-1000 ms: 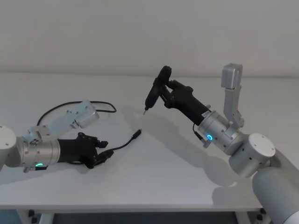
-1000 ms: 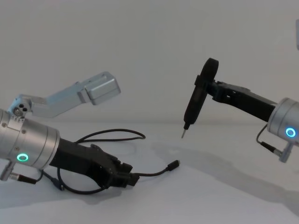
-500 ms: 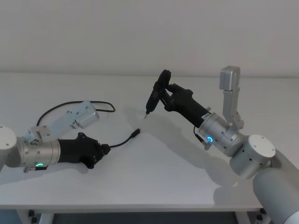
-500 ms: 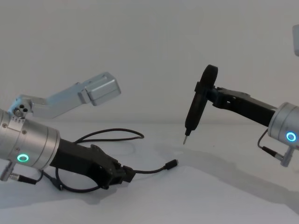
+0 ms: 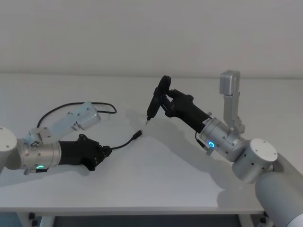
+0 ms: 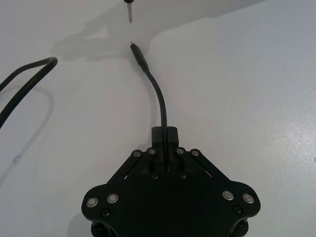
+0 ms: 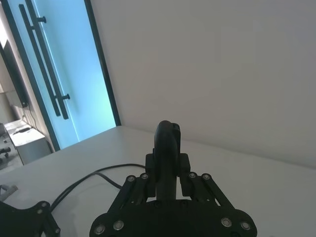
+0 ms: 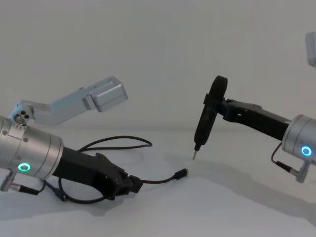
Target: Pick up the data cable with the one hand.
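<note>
Your left gripper [image 5: 104, 152] is clenched on the data cable [image 5: 124, 142], low on the white table [image 5: 161, 184]. Your right gripper [image 5: 166, 98] grasps a black pen-shaped tool [image 5: 152, 105], tip near the plug [image 5: 138, 135].

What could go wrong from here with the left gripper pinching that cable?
The left gripper pinches the cable near one end, so the thin cord may slip out on lifting. The rest loops behind the left arm and could snag there. The pointed tool in the right gripper hangs close to the free plug; a lift may knock them together.
</note>
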